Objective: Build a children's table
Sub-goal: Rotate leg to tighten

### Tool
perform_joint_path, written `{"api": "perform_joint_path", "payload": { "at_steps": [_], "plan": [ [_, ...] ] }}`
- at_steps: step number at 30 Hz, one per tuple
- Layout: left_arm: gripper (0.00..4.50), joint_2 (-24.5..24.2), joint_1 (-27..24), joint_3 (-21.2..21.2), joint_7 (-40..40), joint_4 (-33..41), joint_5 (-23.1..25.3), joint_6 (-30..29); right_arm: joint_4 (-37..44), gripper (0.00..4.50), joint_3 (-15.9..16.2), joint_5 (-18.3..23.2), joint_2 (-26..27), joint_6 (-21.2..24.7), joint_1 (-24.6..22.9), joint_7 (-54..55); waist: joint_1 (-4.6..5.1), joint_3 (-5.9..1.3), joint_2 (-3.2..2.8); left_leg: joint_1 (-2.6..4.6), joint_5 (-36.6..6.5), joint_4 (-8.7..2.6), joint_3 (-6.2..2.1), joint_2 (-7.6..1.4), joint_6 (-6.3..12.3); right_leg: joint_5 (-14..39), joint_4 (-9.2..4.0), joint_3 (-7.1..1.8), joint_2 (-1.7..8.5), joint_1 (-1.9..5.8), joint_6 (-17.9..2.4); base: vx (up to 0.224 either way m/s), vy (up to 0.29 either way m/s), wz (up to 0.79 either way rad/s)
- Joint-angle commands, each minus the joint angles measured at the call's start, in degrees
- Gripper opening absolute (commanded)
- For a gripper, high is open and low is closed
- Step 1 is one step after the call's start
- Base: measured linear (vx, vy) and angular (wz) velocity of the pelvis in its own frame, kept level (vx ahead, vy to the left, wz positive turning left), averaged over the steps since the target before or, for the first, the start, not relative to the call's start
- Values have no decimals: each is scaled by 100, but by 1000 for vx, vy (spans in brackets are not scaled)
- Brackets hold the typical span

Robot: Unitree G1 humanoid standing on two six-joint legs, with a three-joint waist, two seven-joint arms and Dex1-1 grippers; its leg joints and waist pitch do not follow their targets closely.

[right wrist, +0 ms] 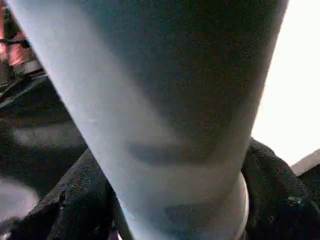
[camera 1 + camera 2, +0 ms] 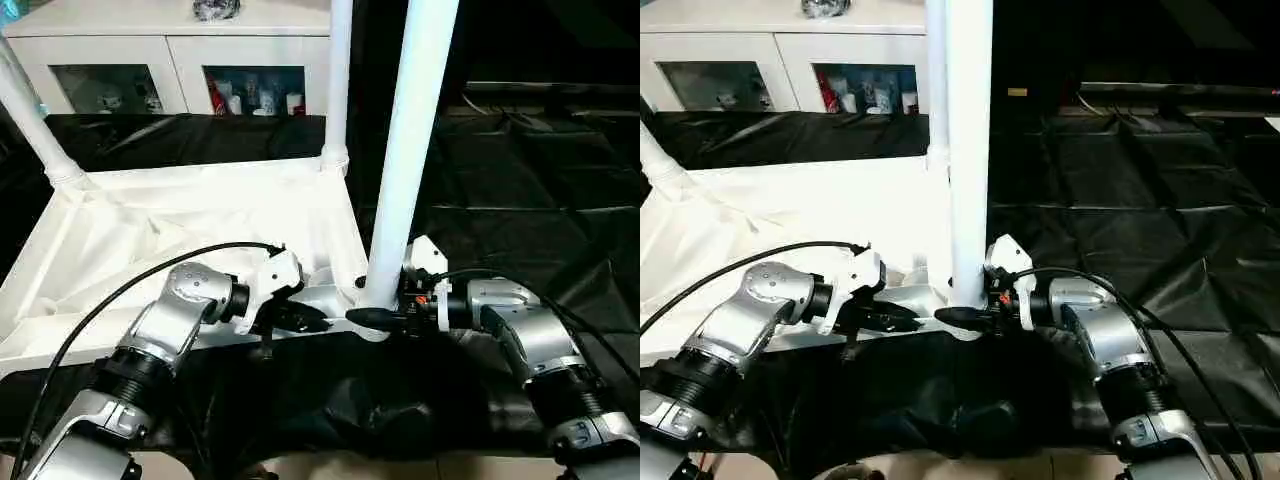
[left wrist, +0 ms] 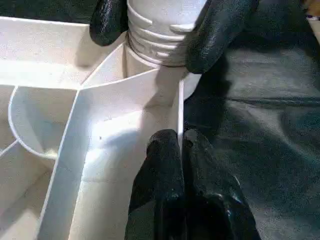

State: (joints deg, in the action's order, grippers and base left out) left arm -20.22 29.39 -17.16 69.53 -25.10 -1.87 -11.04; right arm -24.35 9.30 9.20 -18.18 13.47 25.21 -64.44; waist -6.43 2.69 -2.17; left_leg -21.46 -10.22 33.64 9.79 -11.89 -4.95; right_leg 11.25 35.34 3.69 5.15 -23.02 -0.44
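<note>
The children's table top [image 2: 150,230] lies upside down on a black sheet, ribbed underside up. Two white legs stand in its far corner sockets, one on the left [image 2: 30,120] and one on the right [image 2: 338,80]. A third leg [image 2: 410,150] stands upright in the near right corner socket. My right gripper [image 2: 378,308] is closed around this leg's ribbed base, one black finger [image 3: 220,35] on each side. My left gripper [image 3: 181,142] is shut on the thin rim wall of the table top, just left of that corner.
A white cabinet [image 2: 170,60] with glass doors stands behind the table top. The black sheet [image 2: 520,180] covers the surface to the right and hangs over the near edge. A black cable [image 2: 120,290] arcs over my left forearm.
</note>
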Motion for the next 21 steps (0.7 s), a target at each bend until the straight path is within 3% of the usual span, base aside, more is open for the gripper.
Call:
{"api": "perform_joint_path", "payload": {
  "at_steps": [1,5,9,13,18,21],
  "plan": [
    [0,262,230,185,-538,-8,-33,57,-31,278,213,10,290,36,-44,180,41,-371,74,58,-898,-372,21,-99,305,635,-388,-213,266,295,-1328,0,0,0],
    [0,693,544,422,-1478,-383,29,-52,-855,277,-162,-297,966,-57,250,1955,109,-349,77,70,-1172,-411,3,-74,63,1411,-455,-211,289,290,-1116,0,0,0],
    [0,993,786,496,-2154,-688,158,-120,-1372,276,-497,-275,1462,-100,467,3056,174,-349,66,71,-1180,-417,6,-63,24,1552,-491,-226,280,270,-994,0,0,0],
    [0,1301,981,572,-2754,-948,286,-149,-1862,276,-762,-285,1889,-214,736,4035,180,-366,44,64,-1008,-402,9,-57,39,1115,-454,-221,260,269,-1064,0,0,0],
    [0,1452,1051,527,-2733,-1021,259,11,-1977,276,-690,-374,2036,-489,879,3807,159,-405,32,41,-769,-374,6,-56,188,386,-384,-208,251,320,-1210,0,0,0],
    [0,1368,967,476,-2441,-913,203,116,-1869,346,-667,-309,1915,-537,849,3430,154,-401,40,47,-800,-368,17,-56,283,346,-384,-205,259,326,-1280,0,0,0]
  ]
}}
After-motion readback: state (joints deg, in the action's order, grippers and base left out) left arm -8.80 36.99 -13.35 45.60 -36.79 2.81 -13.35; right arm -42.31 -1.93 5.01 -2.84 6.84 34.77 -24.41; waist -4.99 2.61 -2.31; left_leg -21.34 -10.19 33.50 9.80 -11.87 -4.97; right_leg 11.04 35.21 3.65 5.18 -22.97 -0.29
